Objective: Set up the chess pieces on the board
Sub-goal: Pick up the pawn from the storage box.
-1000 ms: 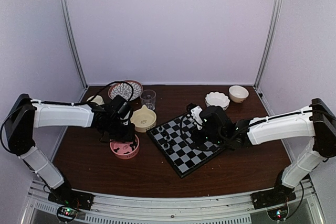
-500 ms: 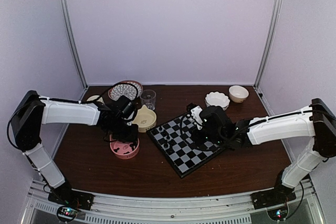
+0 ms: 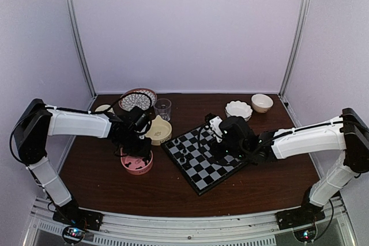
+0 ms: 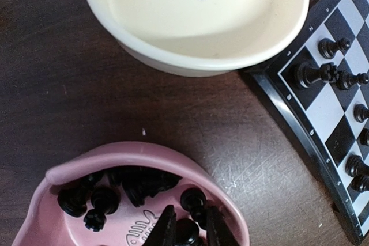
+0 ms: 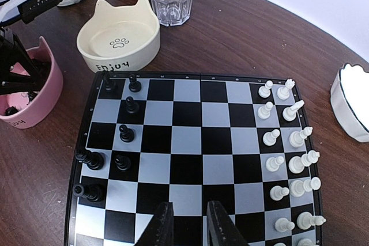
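The step in hand looked like fetching another piece for the black side. The left pincer (image 4: 189, 217) was sunk in the glossy pink bowl (image 4: 138, 151), which sat on the dark wooden surface (image 4: 86, 96) just left of the board. Its two fingers straddled one of the small black plastic chessmen (image 4: 138, 182) heaped there. Whether they had clamped that piece or only bracketed it could not be told.

The right pincer (image 5: 185, 214) hovered low over the flat square black-and-grey checked chessboard (image 5: 186, 168), slightly parted and holding nothing.

The next move probably called for a firm pinch and a straight lift clear of the bowl's rim. The piece would then go across to a free square in the two columns nearest the bowl, set down base first.

The board lay turned diagonally, one corner toward the arms, so it had no long axis to speak of. Several black pieces (image 5: 124, 133) stood upright along its bowl side, and the tiny white chessmen (image 5: 294, 159) filled the far side. In the bowl the pieces lay jumbled at all angles. The axis of the straddled one was hidden.
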